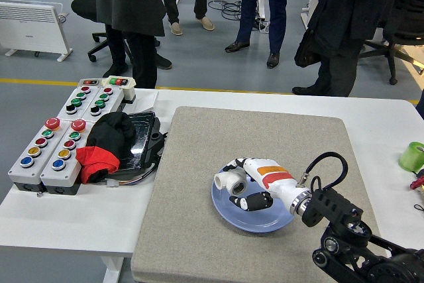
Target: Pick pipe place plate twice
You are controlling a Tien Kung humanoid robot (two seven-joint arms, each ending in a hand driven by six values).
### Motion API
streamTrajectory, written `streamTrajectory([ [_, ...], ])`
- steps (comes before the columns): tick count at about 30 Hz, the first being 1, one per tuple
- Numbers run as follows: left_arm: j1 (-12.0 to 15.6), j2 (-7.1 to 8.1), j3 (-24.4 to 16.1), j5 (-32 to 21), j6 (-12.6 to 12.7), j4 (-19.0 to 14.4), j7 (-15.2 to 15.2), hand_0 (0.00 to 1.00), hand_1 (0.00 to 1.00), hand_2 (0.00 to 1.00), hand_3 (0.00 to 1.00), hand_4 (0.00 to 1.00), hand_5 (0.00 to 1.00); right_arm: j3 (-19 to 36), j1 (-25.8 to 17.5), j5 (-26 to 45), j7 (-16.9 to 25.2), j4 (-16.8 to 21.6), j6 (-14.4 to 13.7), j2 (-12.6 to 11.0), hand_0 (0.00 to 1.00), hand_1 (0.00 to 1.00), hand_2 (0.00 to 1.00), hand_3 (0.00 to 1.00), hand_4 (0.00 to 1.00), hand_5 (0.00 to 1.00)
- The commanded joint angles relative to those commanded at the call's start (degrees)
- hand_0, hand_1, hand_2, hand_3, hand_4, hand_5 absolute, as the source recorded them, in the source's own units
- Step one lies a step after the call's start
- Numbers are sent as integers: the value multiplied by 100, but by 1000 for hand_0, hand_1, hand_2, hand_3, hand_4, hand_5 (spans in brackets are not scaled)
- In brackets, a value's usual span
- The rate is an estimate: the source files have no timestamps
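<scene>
The right hand (246, 187) reaches in from the lower right and is closed around a white pipe (228, 181), a short fitting, holding it over the left part of the blue plate (265, 220). The pipe's long axis runs roughly left to right, tilted slightly, with one open end pointing left past the plate's rim; a second round opening faces the camera. Whether the pipe touches the plate cannot be told. The fingers (252, 201) curl under and around the pipe's right end, so that end is hidden. The plate lies on a grey mat (199, 164) covering the middle of the white table (79, 220). To the left of the mat sit four grey button boxes (53, 154) with coloured buttons, and beside them a black tray (142, 140) with black and red cloth (103, 150) piled on it. A green object (413, 156) shows at the right edge. People stand at the table's far side, well back.
</scene>
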Motion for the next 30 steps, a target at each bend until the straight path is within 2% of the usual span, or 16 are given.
streamTrajectory([
  [6, 19, -3, -26, 41, -11, -3, 8, 722, 748, 700, 648, 407, 998, -117, 50, -80, 2, -136, 148, 59, 654, 689, 719, 762, 622, 296],
  [7, 21, -3, -28, 43, -11, -4, 9, 722, 748, 700, 648, 407, 998, -122, 52, -93, 1, -148, 170, 65, 854, 825, 934, 896, 707, 347],
  [12, 39, -8, -30, 53, -15, -5, 7, 722, 748, 700, 648, 407, 998, -88, 38, -140, 1, -191, 260, 84, 854, 825, 934, 896, 707, 347],
  [13, 43, -9, -31, 57, -17, -6, 7, 723, 750, 701, 649, 406, 998, -74, 31, -153, 0, -190, 284, 82, 938, 887, 998, 998, 813, 385],
  [19, 53, -15, -48, 87, -22, -8, 7, 723, 749, 701, 649, 405, 998, 87, -47, -165, 22, -113, 353, 36, 959, 900, 998, 998, 823, 385],
  [25, 30, -10, -48, 79, -10, 0, -8, 723, 749, 701, 648, 404, 998, 608, -281, -164, -19, 330, 395, -141, 955, 894, 998, 998, 816, 401],
  [30, -4, 3, -40, 68, 4, 4, -16, 723, 749, 701, 648, 404, 998, 1304, -529, 97, -150, 999, 626, -436, 955, 894, 998, 998, 816, 401],
])
